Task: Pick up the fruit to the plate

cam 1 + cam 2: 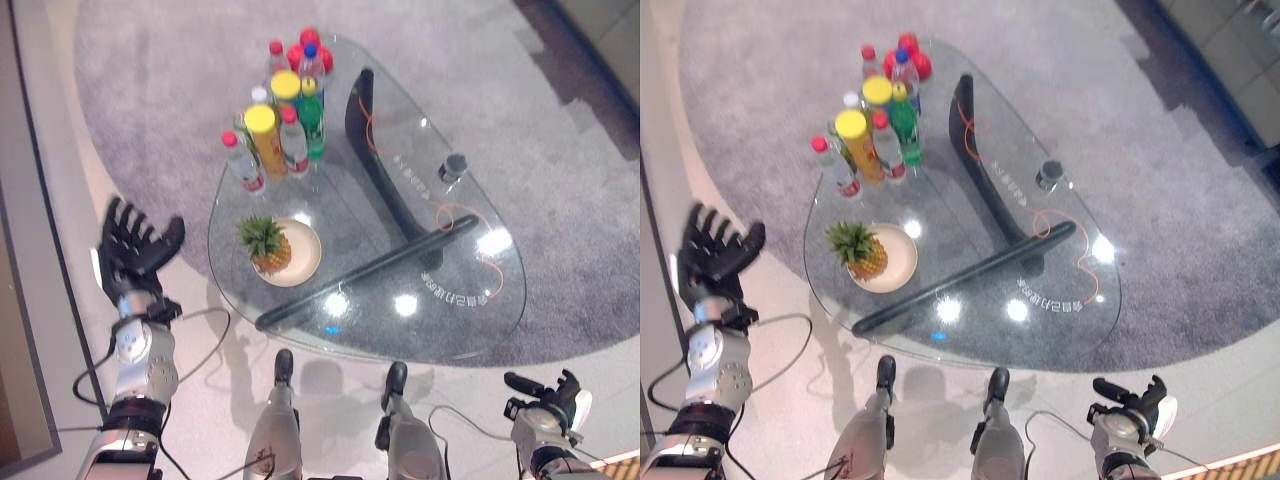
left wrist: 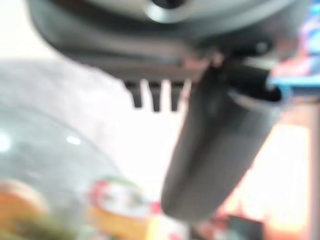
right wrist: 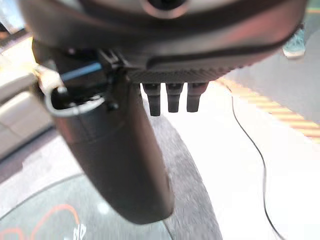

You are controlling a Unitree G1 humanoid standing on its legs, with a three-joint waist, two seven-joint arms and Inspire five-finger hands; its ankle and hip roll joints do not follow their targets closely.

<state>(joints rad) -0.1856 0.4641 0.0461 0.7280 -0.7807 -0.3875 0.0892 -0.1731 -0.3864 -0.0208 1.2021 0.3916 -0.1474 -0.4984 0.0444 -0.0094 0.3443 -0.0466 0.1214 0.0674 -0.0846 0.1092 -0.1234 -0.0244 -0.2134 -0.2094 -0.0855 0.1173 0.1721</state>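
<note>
One pineapple stands on one round cream plate at the near left part of a glass table, its green crown pointing up. The table stands on a grey rug.

Behind the plate, toward the table's far end, stands a tight cluster of containers: two tall tubes with yellow lids, one green bottle, and several clear bottles with red caps, of which the nearest stands just beyond the plate. One clear bottle carries a blue cap. Some red round things sit at the far edge behind them; their number cannot be told. One small dark knob sits on the glass to the right.

The left hand is raised beside the table's left edge, apart from it, fingers spread wide and holding nothing. The right hand hangs low at the near right, off the table, fingers loosely extended and empty.
</note>
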